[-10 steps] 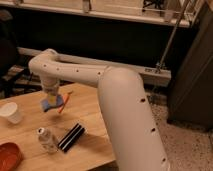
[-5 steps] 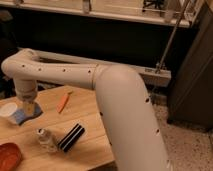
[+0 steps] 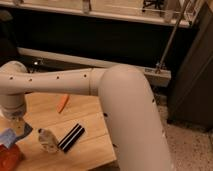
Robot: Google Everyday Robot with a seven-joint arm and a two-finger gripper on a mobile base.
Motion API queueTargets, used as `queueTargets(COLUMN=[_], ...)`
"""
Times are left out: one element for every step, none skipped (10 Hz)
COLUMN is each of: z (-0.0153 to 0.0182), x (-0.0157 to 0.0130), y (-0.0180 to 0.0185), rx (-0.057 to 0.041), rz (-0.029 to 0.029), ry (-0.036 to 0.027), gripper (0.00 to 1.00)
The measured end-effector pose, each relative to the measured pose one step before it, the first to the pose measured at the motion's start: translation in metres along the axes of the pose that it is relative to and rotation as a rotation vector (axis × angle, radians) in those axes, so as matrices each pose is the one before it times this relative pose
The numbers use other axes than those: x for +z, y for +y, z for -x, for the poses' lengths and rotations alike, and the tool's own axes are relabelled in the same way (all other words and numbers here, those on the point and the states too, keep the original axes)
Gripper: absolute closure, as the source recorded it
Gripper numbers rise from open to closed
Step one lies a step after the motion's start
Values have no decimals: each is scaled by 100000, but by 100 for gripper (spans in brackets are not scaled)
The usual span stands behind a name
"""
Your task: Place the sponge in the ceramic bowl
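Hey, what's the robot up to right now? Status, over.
Gripper shut on the sponge, far left of view. Sponge hangs just over the ceramic bowl, not yet released. Nothing between them.

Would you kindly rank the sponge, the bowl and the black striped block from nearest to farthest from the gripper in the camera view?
The gripper hangs at the far left of the view.
1. The sponge: held in the gripper.
2. The bowl: just below, in the lower left corner.
3. The block: off to the right, mid-table.
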Motion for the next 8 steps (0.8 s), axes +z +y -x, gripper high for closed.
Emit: queueTargets(z=[582, 825, 874, 721, 707, 528, 162, 29], x=[541, 698, 624, 451, 532, 697, 741, 638], y=[220, 20, -2, -3, -36, -117, -166, -204], rx=[-2867, -3057, -2583, -2080, -2232, -2167, -1465, -831], rz=[934, 1002, 1022, 738, 691, 633, 395, -26], ry=[335, 187, -75, -104, -87, 388, 986, 1110], gripper=[70, 70, 70, 70, 70, 70, 70, 70])
